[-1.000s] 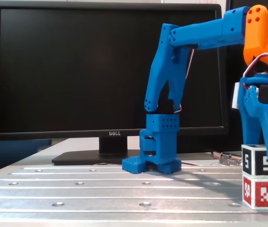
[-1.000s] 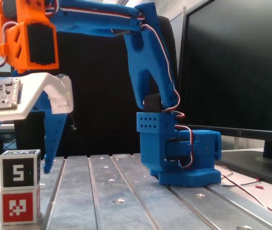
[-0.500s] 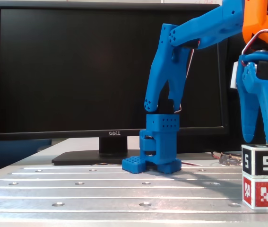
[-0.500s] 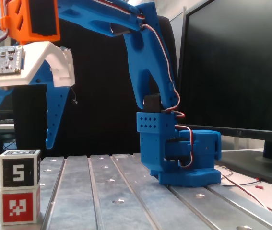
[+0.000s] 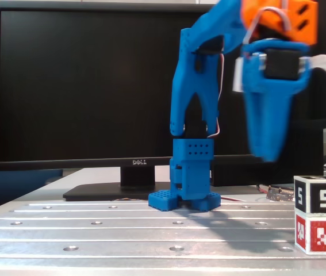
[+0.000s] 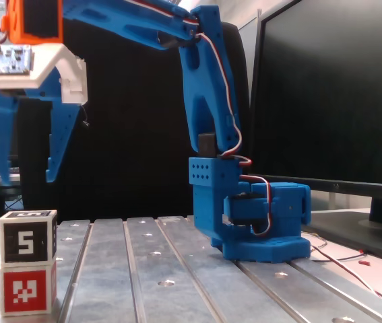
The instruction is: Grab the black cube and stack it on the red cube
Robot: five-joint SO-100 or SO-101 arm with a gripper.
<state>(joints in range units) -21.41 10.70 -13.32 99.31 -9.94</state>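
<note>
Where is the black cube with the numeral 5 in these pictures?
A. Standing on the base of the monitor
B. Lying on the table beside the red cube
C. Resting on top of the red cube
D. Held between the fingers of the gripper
C: in both fixed views the black cube sits directly on the red cube, while the gripper hangs above with nothing between its fingers.

The black cube [image 5: 318, 195], numbered "5", sits squarely atop the red cube [image 5: 319, 232].
</note>
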